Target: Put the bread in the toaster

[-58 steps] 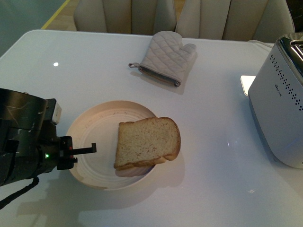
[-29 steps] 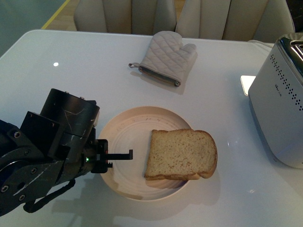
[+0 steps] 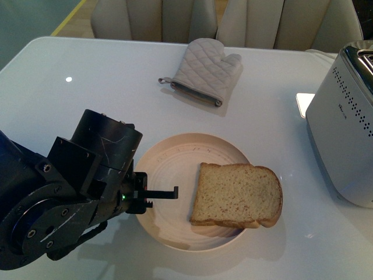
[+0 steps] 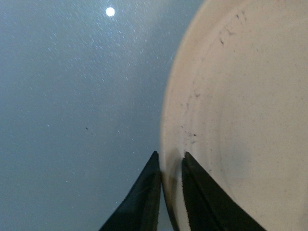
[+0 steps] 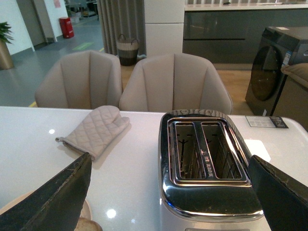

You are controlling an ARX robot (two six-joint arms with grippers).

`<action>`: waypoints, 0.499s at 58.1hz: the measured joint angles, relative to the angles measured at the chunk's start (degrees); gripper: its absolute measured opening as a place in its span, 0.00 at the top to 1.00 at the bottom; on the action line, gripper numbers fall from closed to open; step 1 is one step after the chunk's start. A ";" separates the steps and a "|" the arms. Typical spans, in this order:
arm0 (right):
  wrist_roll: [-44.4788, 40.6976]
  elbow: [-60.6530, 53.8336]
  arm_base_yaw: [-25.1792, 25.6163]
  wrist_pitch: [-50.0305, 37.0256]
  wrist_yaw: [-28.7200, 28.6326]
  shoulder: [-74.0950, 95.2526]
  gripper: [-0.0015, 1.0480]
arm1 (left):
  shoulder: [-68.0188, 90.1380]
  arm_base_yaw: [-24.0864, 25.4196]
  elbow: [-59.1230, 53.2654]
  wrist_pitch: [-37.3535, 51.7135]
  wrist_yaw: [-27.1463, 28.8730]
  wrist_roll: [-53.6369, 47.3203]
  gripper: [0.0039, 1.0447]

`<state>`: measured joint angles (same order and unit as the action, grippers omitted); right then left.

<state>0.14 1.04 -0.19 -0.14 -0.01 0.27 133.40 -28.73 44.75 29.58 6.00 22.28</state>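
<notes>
The bread [image 3: 236, 195] is a light-brown slice with a darker crust, lying on the right side of a cream plate [image 3: 175, 169] and overhanging its rim. My left gripper [image 3: 152, 196] is opening at the plate's left rim; the left wrist view shows the rim [image 4: 169, 144] between its two dark fingers [image 4: 144, 197]. The silver-white toaster [image 3: 344, 128] stands at the table's right edge. The right wrist view shows the toaster [image 5: 204, 159] from above, both slots empty, with my right gripper [image 5: 168, 192] open wide above it. The right gripper is outside the front view.
A grey quilted oven mitt [image 3: 207, 70] lies at the back middle of the white table [image 3: 105, 99]; it also shows in the right wrist view [image 5: 96, 130]. Beige chairs [image 3: 175, 17] stand behind the table. A plate edge and bread corner [image 5: 89, 224] show low in the right wrist view.
My left arm has dragged the plate with the bread rightward toward the toaster, fast at first, then slower. The toaster and mitt have not moved.
</notes>
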 joint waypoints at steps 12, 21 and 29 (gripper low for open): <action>0.00 0.00 0.00 0.00 0.00 0.00 0.09 | -0.42 1.22 -1.42 0.50 -1.01 0.13 0.52; 0.00 0.00 0.00 0.00 0.00 0.00 0.09 | -6.49 6.69 -5.07 3.76 -1.99 0.15 0.25; 0.00 0.00 0.00 0.00 0.00 0.00 0.09 | -15.23 13.33 -9.57 7.80 -3.91 0.79 0.06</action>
<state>0.14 1.04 -0.19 -0.14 -0.01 0.27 118.17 -15.40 35.18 37.39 2.09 23.07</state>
